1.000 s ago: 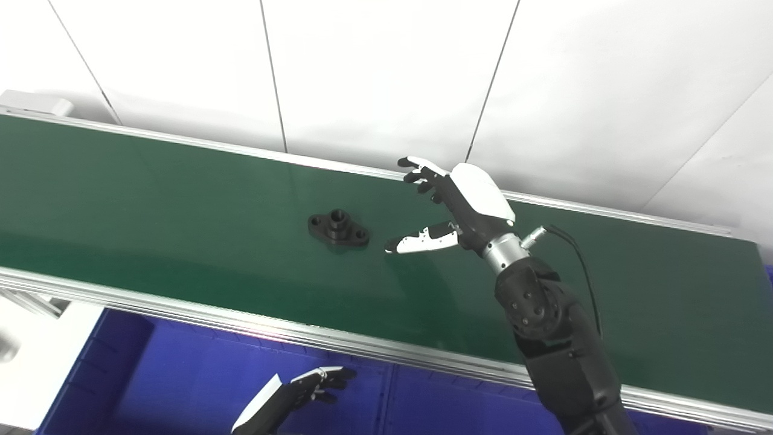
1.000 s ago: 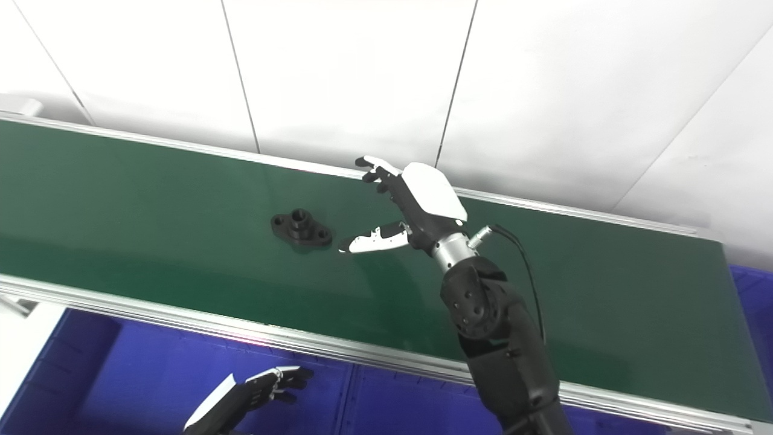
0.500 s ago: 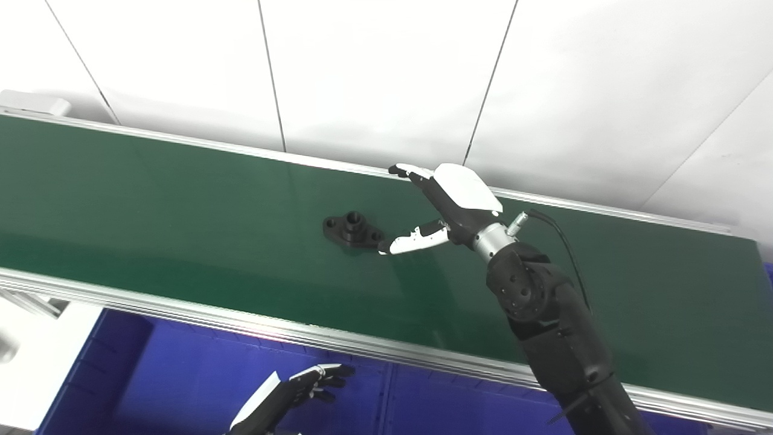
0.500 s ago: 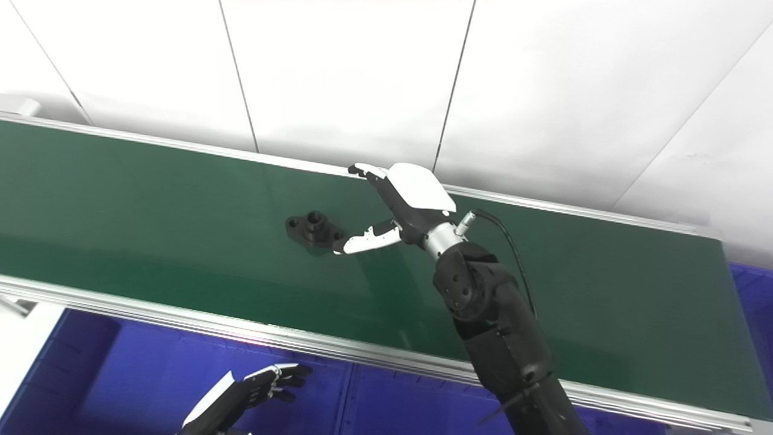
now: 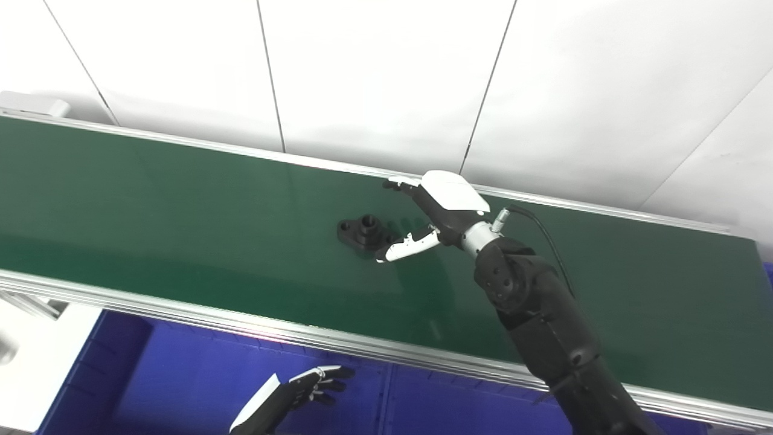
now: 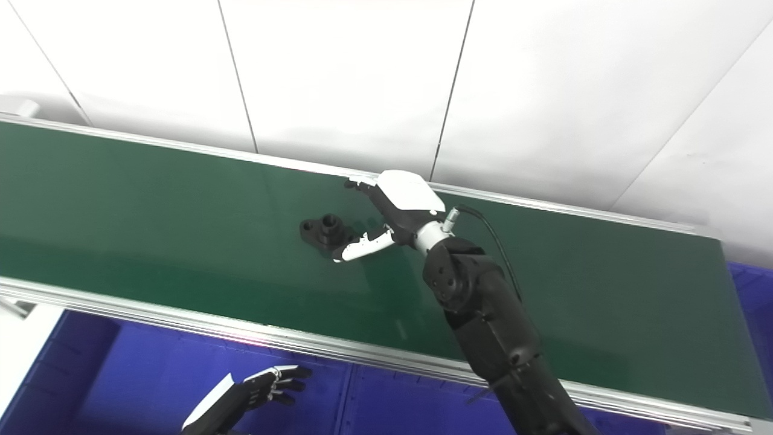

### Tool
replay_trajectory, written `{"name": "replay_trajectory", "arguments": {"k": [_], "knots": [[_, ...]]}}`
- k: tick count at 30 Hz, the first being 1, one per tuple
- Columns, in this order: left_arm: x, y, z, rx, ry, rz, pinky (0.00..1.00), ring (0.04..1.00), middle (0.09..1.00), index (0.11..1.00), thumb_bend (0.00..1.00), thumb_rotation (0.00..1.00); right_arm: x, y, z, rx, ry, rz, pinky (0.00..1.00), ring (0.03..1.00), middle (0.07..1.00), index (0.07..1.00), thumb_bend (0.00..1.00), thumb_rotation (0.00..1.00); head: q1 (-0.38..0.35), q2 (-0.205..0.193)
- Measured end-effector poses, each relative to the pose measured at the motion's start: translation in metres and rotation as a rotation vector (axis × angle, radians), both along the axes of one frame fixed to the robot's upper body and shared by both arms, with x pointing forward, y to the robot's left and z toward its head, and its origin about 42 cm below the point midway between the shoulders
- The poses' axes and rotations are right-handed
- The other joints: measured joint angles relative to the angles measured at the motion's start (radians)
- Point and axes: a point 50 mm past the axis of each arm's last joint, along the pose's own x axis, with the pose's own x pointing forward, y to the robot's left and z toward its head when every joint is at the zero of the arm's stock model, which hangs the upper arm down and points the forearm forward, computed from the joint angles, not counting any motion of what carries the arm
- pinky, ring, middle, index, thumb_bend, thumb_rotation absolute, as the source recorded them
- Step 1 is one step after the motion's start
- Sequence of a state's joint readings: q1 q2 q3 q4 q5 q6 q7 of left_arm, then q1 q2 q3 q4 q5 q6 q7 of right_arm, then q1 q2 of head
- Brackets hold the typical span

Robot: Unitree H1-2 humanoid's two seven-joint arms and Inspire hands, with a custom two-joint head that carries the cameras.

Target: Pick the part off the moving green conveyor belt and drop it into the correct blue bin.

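Left eye view, read from the left edge: a white surface (image 5: 27, 344) shows at the lower left corner, beside the end wall of a blue bin (image 5: 181, 380) that runs along the bottom of the frame under the near rail. A divider wall in the blue plastic stands further right, with a second blue compartment (image 5: 459, 411) beyond it.

Left hand (image 5: 299, 389) — low in the picture, over the first blue compartment. Its fingers are loosely spread and curled a little; it holds nothing.

Above the bins, a green conveyor belt (image 5: 151, 211) crosses the whole frame on a slant, edged by a silver rail (image 5: 181, 311) on the near side and a thinner one on the far side. White wall panels (image 5: 374, 72) with dark seams stand behind it.

Near the middle of the belt lies the part (image 5: 364, 231) — a black flange with a raised round boss at its centre and a hole in each ear. It rests flat on the belt.

Right hand (image 5: 432, 211) sits just right of the part, its arm reaching up from the lower right across the belt. The fingers are held wide: the thumb (image 5: 406, 247) with its white cover points toward the near side of the part, its tip at or almost at the flange edge; contact cannot be confirmed. The other fingers (image 5: 401, 186) extend over the far side of the belt, apart from the part. The hand grips nothing. A black cable (image 5: 543, 232) loops off the wrist.
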State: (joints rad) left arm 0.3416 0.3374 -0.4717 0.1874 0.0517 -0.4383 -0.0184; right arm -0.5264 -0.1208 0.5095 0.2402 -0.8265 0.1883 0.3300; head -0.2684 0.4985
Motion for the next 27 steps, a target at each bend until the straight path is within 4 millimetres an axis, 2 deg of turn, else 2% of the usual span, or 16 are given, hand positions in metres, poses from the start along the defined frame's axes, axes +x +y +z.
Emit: {"name": "replay_trajectory", "arguments": {"k": [8,17,23,24,26,27], "knots": [[-0.001,-0.001,0.001,-0.002,-0.002,0.000,0.72,0.812,0.854,0.799,0.84,0.38,0.004,0.003,-0.022,-0.053,0.009,-0.016,0.72,0.796,0.833,0.845,0.78,0.34,0.008,0.005],[-0.001,-0.004,0.004,-0.017,-0.012,0.003,0.72,0.813,0.855,0.801,0.84,0.40,0.004,0.003,-0.031,-0.066,-0.055,-0.028,0.67,0.763,0.802,0.827,0.78,0.23,0.012,0.017],[-0.002,-0.004,0.005,-0.019,-0.014,0.005,0.71,0.800,0.851,0.801,0.84,0.38,0.004,-0.002,-0.034,-0.079,-0.077,-0.032,0.59,0.715,0.776,0.804,0.75,0.11,0.009,0.025],[-0.002,-0.004,0.005,-0.020,-0.013,0.007,0.71,0.805,0.851,0.800,0.84,0.38,0.004,-0.004,-0.034,-0.083,-0.083,-0.027,0.55,0.686,0.750,0.784,0.74,0.06,0.011,0.031],[-0.002,-0.005,0.005,-0.023,-0.012,0.009,0.72,0.809,0.852,0.800,0.84,0.38,0.003,-0.006,-0.034,-0.084,-0.090,-0.005,0.52,0.635,0.703,0.763,0.72,0.02,0.011,0.034],[-0.002,-0.005,0.005,-0.023,-0.012,0.009,0.72,0.813,0.854,0.800,0.84,0.37,0.001,-0.006,-0.033,-0.082,-0.098,0.014,0.47,0.562,0.578,0.746,0.63,0.01,0.011,0.034]]}}
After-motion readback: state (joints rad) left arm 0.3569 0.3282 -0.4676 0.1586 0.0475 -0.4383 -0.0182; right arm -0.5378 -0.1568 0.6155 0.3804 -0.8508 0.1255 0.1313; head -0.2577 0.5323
